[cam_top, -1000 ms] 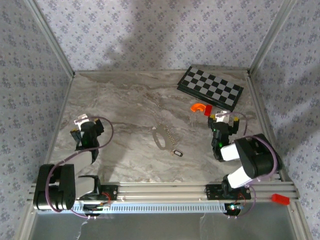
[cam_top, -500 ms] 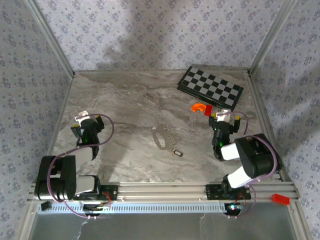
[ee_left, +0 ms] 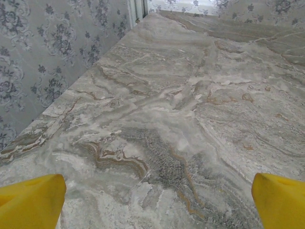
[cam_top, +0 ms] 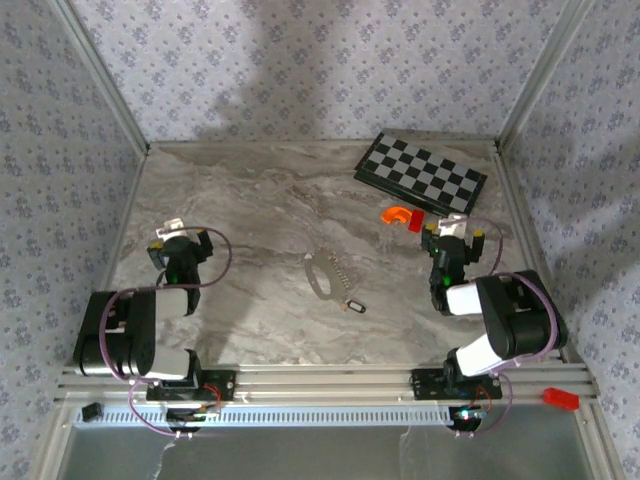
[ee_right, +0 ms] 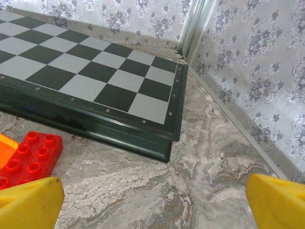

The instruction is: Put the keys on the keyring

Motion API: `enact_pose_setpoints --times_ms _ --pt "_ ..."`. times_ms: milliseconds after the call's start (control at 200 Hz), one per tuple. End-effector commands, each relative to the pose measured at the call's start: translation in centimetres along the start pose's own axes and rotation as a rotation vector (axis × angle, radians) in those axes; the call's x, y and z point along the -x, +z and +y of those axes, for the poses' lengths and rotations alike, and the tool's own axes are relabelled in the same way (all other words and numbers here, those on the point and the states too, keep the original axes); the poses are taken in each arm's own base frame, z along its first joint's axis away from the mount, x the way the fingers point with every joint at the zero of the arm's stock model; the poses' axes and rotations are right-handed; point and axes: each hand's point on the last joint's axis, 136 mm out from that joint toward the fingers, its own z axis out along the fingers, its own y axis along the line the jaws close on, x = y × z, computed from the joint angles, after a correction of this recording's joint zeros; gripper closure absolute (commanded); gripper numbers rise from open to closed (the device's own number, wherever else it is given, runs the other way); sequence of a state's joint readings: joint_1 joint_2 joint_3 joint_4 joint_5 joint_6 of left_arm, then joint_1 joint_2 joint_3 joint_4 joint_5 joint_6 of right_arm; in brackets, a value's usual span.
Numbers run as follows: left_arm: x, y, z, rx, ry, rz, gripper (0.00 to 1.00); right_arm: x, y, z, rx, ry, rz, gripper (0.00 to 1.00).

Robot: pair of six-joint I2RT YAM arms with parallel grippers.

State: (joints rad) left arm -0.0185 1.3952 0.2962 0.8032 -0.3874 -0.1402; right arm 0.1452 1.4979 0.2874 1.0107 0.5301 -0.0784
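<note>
The keyring (cam_top: 319, 275), a thin silvery loop with a beaded chain, lies flat near the middle of the marble table (cam_top: 260, 200). The keys (cam_top: 354, 307), a tiny dark oval piece, lie just to the near right of it, apart from the loop. My left gripper (cam_top: 181, 243) sits low at the left, well away from both; its yellow fingertips (ee_left: 31, 200) stand wide, so the left gripper (ee_left: 157, 205) is open over bare marble. My right gripper (cam_top: 453, 231) is at the right, also open (ee_right: 152, 202), with nothing between its fingers (ee_right: 279, 200).
A folded chessboard (cam_top: 421, 175) lies at the back right, close ahead of the right gripper (ee_right: 95, 71). A red brick (ee_right: 28, 155) and an orange curved piece (cam_top: 397, 213) lie beside it. Patterned walls enclose the table on three sides.
Both arms have reached out a little from their bases, and each gripper has shifted slightly farther up the table. The keys and the keyring have not moved.
</note>
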Motion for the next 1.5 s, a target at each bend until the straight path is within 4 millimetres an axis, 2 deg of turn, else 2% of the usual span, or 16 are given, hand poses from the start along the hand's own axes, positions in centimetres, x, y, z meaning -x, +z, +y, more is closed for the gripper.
enact_pose_setpoints --times_ms 0,425,590,640,860,1494 --pt "2.0 0.3 -0.5 -0.026 -0.012 -0.068 0.01 0.6 0.3 0.2 0.033 0.045 -0.001 0.00" --pt "1.8 0.8 -1.7 -0.080 0.018 -0.054 0.00 0.1 1.4 0.6 0.097 0.071 0.058 0.00" --pt "1.6 1.0 -2.1 -0.101 0.030 -0.045 0.00 -0.9 2.5 0.9 0.178 0.113 0.104 0.00" --pt "1.6 1.1 -2.3 -0.106 0.033 -0.040 0.00 -1.0 2.4 -0.2 0.120 0.121 0.061 0.00" --pt "0.7 2.3 -2.5 -0.095 0.043 -0.005 0.00 -1.1 2.4 0.0 0.113 0.104 0.078 0.00" --pt "0.5 2.4 -2.8 -0.107 0.054 0.002 0.01 -1.0 2.4 0.2 0.116 0.093 0.072 0.00"
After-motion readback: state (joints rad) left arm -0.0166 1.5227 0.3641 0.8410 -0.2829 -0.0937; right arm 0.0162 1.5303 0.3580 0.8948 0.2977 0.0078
